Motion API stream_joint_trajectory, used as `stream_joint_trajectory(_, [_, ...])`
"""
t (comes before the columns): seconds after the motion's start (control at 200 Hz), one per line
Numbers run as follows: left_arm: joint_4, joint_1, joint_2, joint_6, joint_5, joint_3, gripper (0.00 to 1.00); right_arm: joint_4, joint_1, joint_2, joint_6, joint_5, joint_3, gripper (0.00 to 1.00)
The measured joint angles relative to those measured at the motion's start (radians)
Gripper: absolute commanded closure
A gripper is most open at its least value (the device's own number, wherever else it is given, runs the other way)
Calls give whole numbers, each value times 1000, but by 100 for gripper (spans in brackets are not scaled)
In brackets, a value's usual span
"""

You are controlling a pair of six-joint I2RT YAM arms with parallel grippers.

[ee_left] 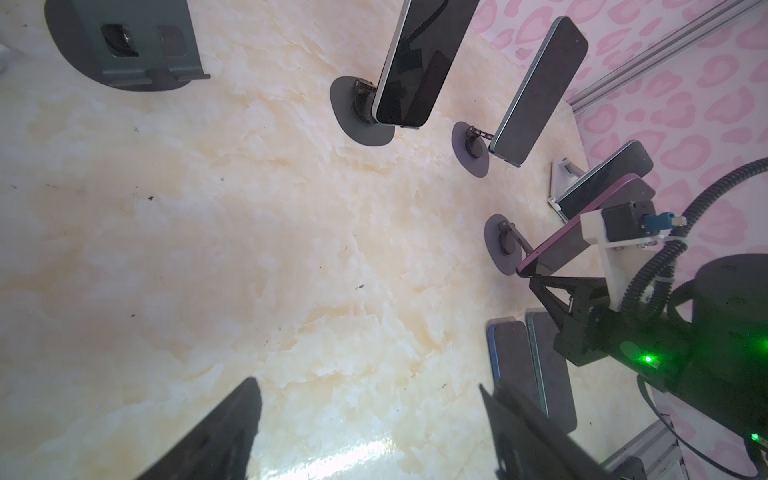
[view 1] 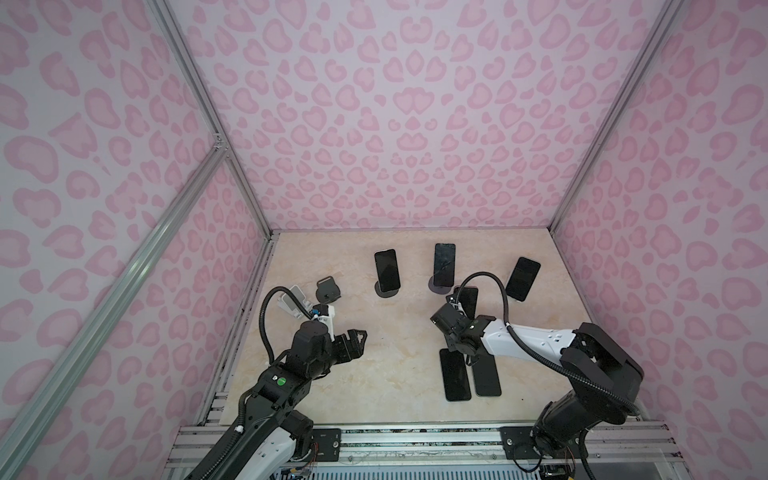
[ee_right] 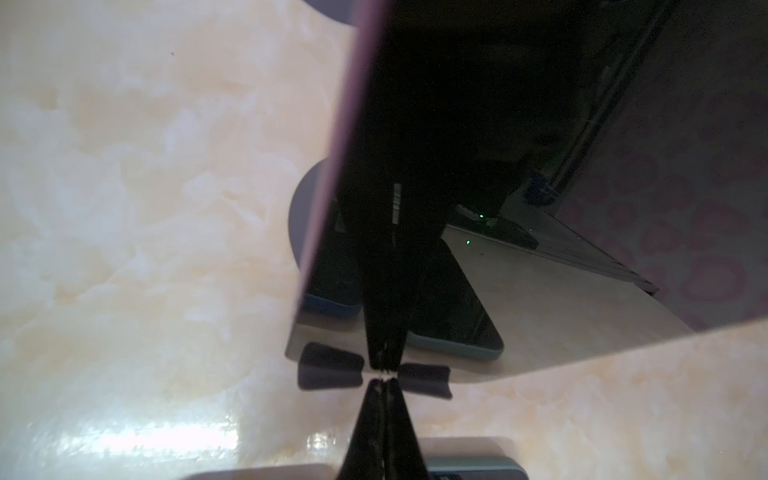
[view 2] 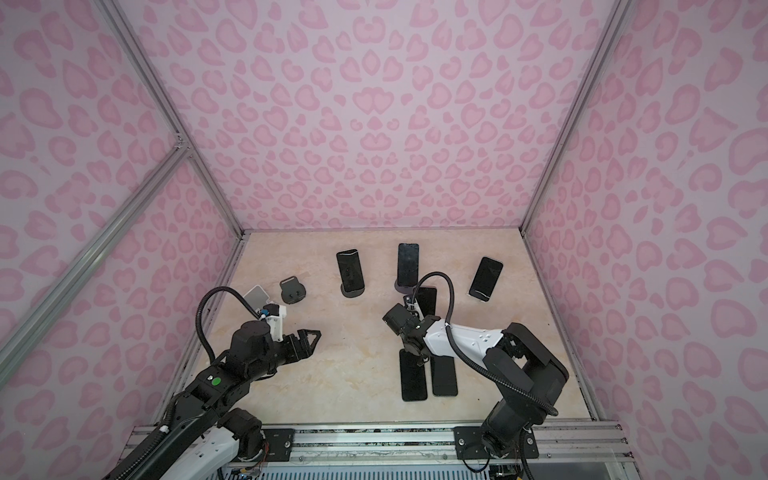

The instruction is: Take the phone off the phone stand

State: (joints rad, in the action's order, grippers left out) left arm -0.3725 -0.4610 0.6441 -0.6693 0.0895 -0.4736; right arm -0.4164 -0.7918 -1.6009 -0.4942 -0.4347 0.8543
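The purple phone (view 1: 469, 300) leans on its round-based phone stand (ee_left: 500, 245). Its long axis rises away from the right hand (ee_right: 384, 380), whose fingers are pressed together, tips at the phone's lower edge — by far the nearer arm. The left hand (view 1: 358, 334) hovers spread and empty, well apart from it. There are six phones — four on stands, two flat on the desk (view 1: 395, 353). Two bare stands (view 1: 328, 289) sit at the left.

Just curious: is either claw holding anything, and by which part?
Nothing is held. The left gripper is open, empty; the right gripper is shut, tips at the purple phone's lower edge.
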Motion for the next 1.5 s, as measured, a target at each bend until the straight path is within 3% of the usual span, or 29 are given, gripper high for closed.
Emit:
stream_joint_trajectory(0.3, [-1,-2,-19,0,0,0,12,-42,-45,115,-27,-2,-5,100])
stream_joint_trajectory(0.6, [-44,-3,-31,1,12,-49,12,-130,-81,369,-90,-21,-79,100])
stream_joint_trajectory(0.7, [-53,-3,-39,1,16,-60,12,-142,-82,467,-98,-25,-114,94])
stream_joint_trajectory(0.845, [-75,-3,-54,0,19,-68,12,-159,-82,585,-113,-29,-150,76])
stream_joint_trajectory(0.915, [-82,-3,-65,0,19,-69,11,-161,-80,632,-117,-32,-158,61])
stream_joint_trajectory(1.015, [-99,-3,-82,0,19,-69,8,-172,-76,675,-119,-43,-158,46])
stream_joint_trajectory(1.045, [-105,-3,-88,-1,19,-69,8,-177,-73,686,-119,-45,-158,36])
stream_joint_trajectory(1.085, [-110,-3,-94,-3,19,-70,6,-180,-71,698,-120,-51,-158,6])
stream_joint_trajectory(1.1, [-112,-3,-96,-4,19,-71,6,-179,-70,703,-122,-55,-158,2])
stream_joint_trajectory(1.38, [-138,-3,-142,-11,19,-71,2,-139,-21,900,-167,-198,-214,6])
stream_joint_trajectory(1.5, [-147,-3,-152,-11,19,-64,2,-75,89,1040,-158,-122,-280,33])
